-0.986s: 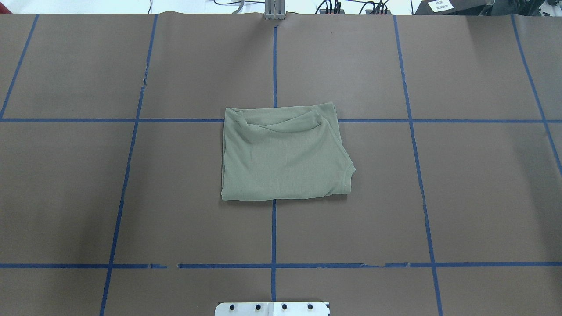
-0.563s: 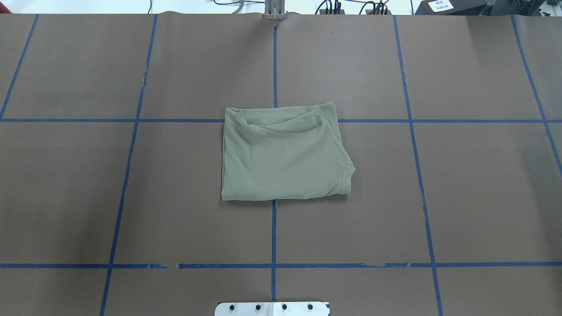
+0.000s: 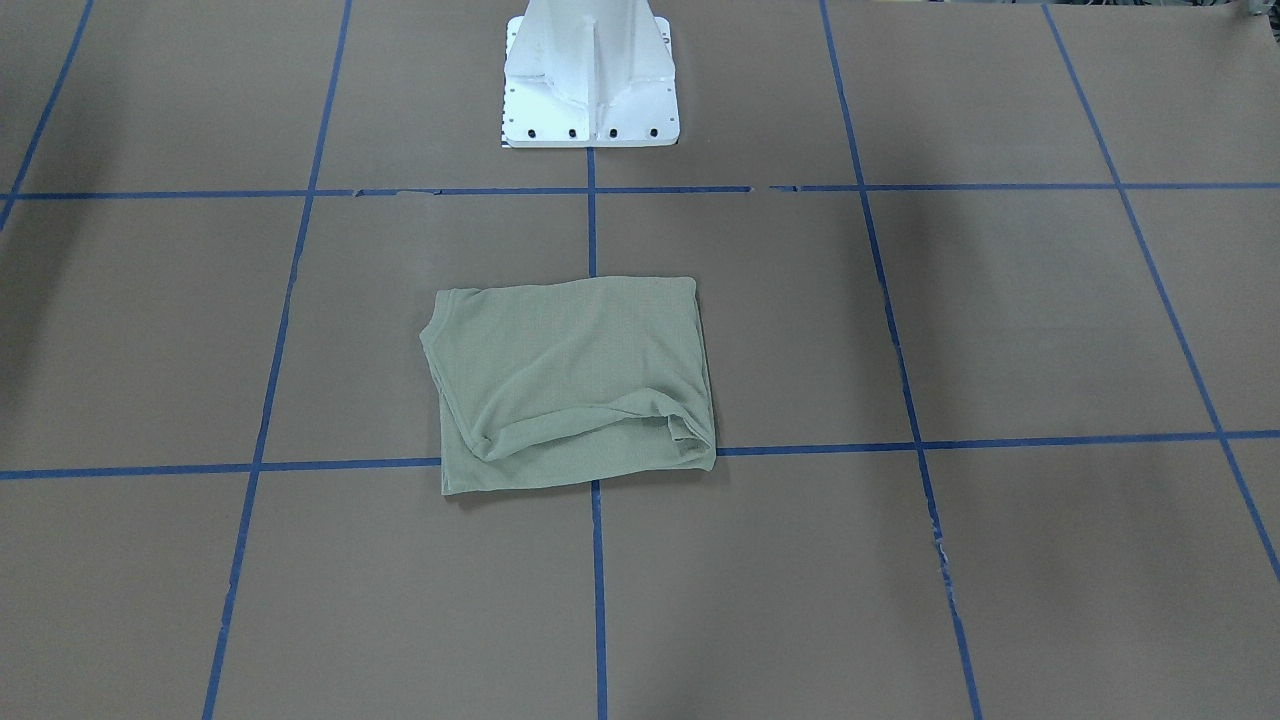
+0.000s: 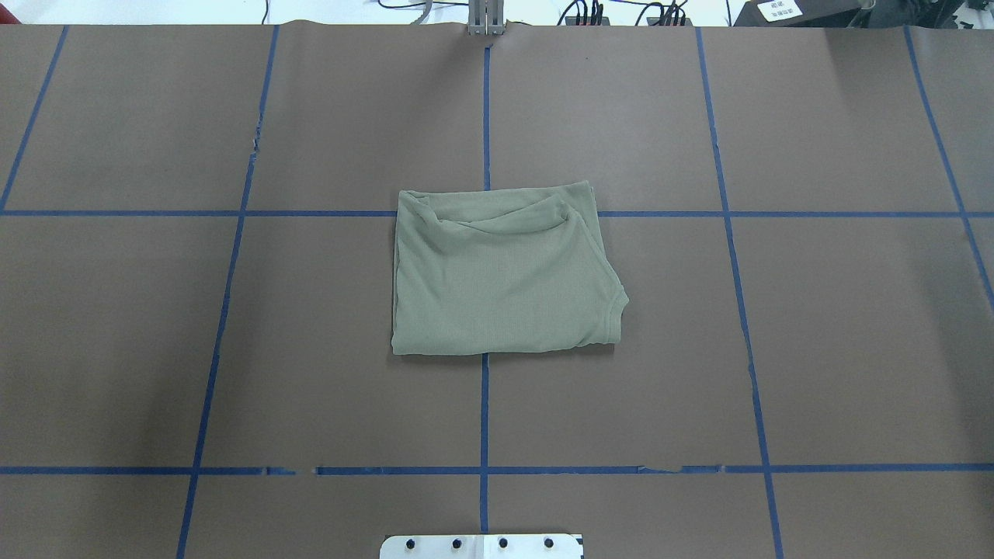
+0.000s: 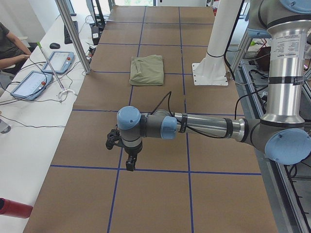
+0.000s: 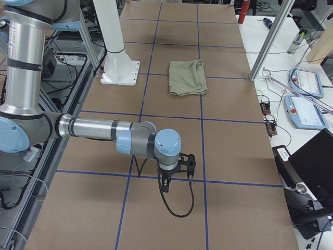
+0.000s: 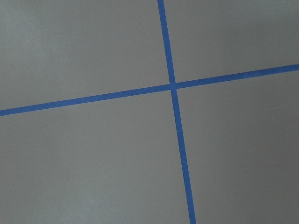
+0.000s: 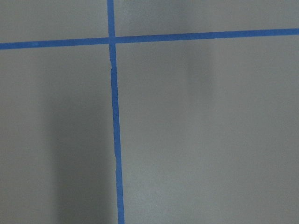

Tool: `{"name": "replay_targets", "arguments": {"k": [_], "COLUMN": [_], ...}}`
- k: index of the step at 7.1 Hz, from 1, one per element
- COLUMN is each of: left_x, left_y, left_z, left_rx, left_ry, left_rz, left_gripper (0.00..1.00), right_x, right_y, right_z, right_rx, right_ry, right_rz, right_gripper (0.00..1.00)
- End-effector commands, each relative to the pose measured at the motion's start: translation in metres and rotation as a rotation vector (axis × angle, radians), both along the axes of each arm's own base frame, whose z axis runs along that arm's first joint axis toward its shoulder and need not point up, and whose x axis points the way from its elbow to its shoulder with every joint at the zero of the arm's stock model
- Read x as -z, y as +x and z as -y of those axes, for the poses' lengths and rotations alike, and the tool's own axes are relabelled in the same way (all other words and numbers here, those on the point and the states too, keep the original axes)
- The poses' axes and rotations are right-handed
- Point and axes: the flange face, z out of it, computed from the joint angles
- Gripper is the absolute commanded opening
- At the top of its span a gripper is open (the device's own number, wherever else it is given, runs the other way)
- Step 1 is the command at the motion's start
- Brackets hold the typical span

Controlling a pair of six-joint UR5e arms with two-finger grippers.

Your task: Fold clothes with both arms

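Sage-green shirt (image 4: pixel 501 276) lies folded in a compact rectangle mid-frame in the overhead view on the brown table (image 4: pixel 233 349), prob. finished, which would explain left gripper (image 5: pixel 130 164) & right gripper (image 6: pixel 165 183) parked well apart from it over the tape grid (image 7: pixel 173 86); pincers' state: can't tell; no containers.

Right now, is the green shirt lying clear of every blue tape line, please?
No, the shirt covers the crossing of two blue tape lines.
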Motion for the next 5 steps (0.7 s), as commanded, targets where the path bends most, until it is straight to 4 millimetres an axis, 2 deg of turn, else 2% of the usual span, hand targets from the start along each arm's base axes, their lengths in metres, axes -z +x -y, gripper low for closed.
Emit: {"name": "replay_targets", "arguments": {"k": [1, 2, 5], "left_x": [0.0003, 0.0012, 0.0012], "left_y": [0.0007, 0.0, 0.0008], "left_z": [0.0006, 0.0013, 0.0014], "left_rx": [-0.002, 0.0, 0.0], "left_ry": [-0.001, 0.002, 0.001], "left_rz": [0.0, 0.0, 0.0], "left_gripper": [1.0, 1.0, 1.0], "right_x": [0.0165, 0.0223, 0.0233], "right_y": [0.0001, 0.0008, 0.0007], "right_z": [0.0029, 0.0042, 0.0043], "right_rx": [0.0, -0.003, -0.002], "right_ry": [0.034, 0.045, 0.047], "right_rz": [0.0, 0.0, 0.001], "right_gripper": [1.0, 1.0, 1.0]}}
